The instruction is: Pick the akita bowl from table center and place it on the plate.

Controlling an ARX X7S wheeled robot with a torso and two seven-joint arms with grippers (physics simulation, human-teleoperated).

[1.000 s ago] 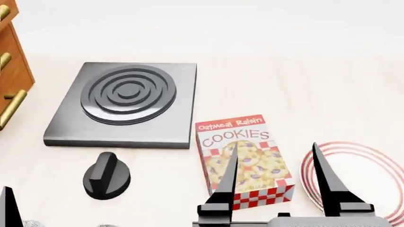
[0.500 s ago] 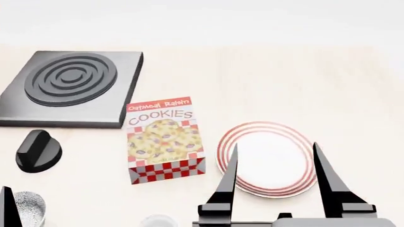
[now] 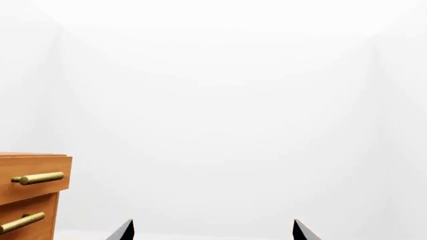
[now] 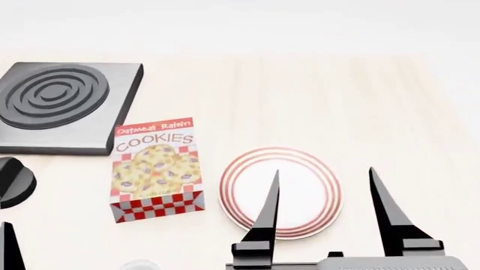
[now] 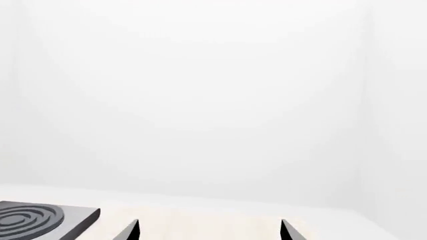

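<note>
The plate, white with red rings, lies on the pale wooden table in the head view, right of the cookie box. My right gripper is open above the table's near edge, its left finger in front of the plate and its right finger just past the plate's right rim. In its own wrist view the right gripper holds nothing. My left gripper is open and empty too; only one finger shows at the head view's lower left corner. The akita bowl is out of view.
A cookie box lies left of the plate. A dark burner slab and a black knob sit at the far left. A pale rounded rim shows at the bottom edge. A wooden drawer unit appears in the left wrist view.
The head view has swung right: burner, knob and cookie box slid left, and the plate came from the right edge to the middle. The speckled bowl at lower left left the picture.
</note>
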